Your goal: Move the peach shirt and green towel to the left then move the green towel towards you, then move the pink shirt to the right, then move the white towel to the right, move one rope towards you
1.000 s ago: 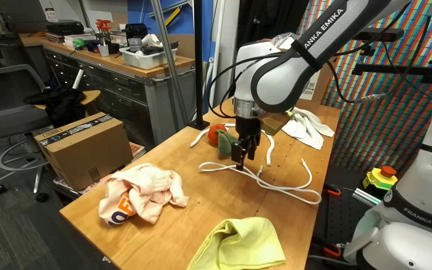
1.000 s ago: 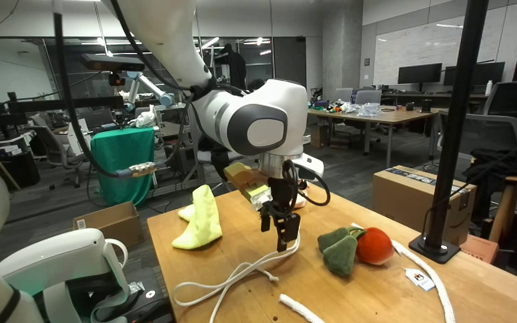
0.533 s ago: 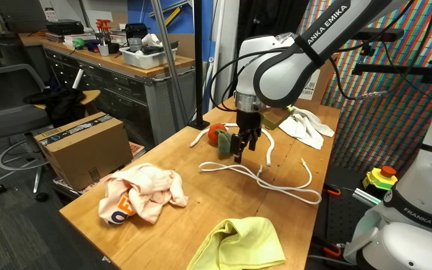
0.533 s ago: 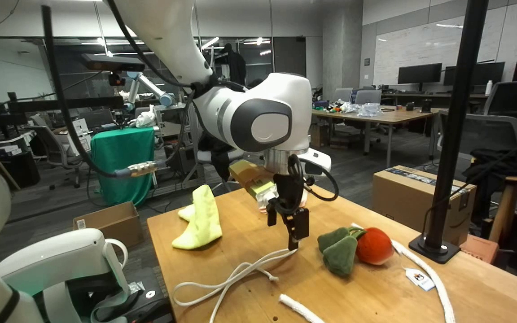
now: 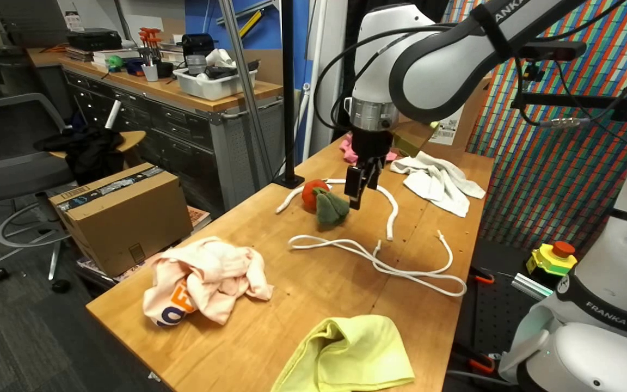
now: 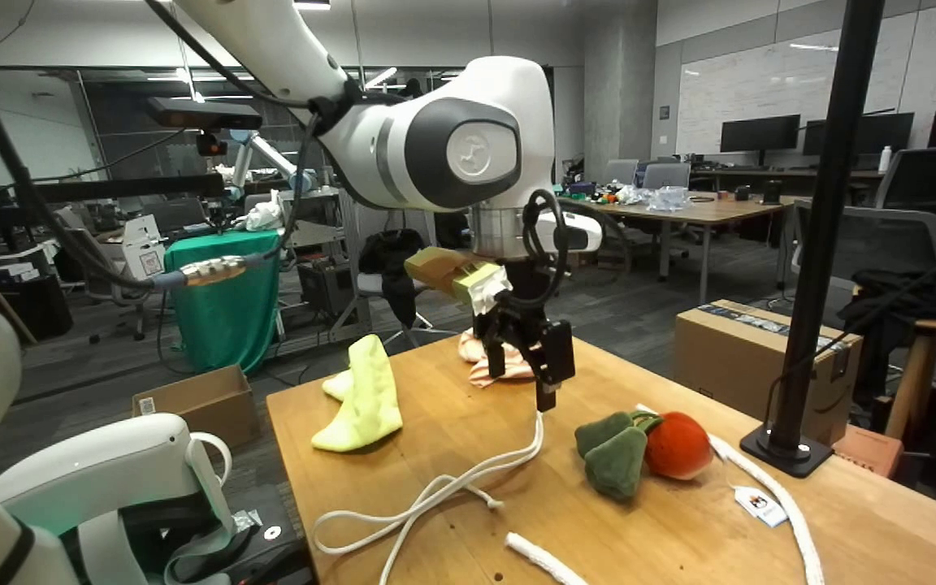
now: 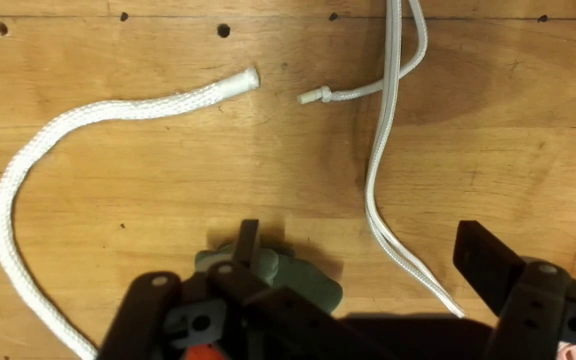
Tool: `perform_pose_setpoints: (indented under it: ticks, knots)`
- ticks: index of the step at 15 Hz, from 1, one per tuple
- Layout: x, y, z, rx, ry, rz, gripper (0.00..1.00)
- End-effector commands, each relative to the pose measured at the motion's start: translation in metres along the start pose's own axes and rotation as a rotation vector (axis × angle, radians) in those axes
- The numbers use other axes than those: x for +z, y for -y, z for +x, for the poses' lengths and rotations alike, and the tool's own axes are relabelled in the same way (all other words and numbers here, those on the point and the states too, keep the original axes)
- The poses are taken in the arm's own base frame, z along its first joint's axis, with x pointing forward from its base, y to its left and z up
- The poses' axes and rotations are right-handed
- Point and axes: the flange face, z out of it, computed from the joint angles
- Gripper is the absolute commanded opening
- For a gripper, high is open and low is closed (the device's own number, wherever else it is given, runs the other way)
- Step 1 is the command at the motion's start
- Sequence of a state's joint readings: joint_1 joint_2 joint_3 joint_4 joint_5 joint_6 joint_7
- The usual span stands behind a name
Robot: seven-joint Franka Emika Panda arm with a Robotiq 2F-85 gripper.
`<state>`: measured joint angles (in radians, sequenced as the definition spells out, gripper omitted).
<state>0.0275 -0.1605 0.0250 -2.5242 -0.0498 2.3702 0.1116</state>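
My gripper [image 5: 364, 193] is open and empty, raised above the table in both exterior views. In the wrist view, the thin white rope [image 7: 379, 145] runs on the table below, between the spread fingers. It lies looped mid-table in an exterior view [image 5: 395, 268]. A thicker white rope [image 7: 13, 180] curves beside it. The peach shirt [image 5: 213, 277] lies crumpled near the table edge. The yellow-green towel [image 5: 354, 354] lies folded at the near end. The white towel [image 5: 438, 182] lies at the far end. A pink cloth [image 5: 348, 151] shows partly behind the gripper.
A red plush ball [image 6: 679, 447] with green leaves [image 6: 616, 463] sits on the wooden table, close to the gripper. A black post [image 6: 821, 244] stands at the table edge. A cardboard box [image 5: 455, 120] stands at the far end.
My gripper has risen from low over the thin rope's loop and shifted toward the far end. More of the pink cloth and white towel now shows. The rope has stayed in place.
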Motion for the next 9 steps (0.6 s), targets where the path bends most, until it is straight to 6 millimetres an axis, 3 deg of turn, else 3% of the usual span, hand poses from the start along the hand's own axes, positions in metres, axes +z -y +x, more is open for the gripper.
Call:
perform_pose_setpoints:
  ticks: [1, 9]
  knots:
    - [-0.022, 0.001, -0.002, -0.028, -0.025, -0.019, 1.00]
    - [-0.004, 0.019, 0.041, 0.006, -0.073, -0.030, 1.00]
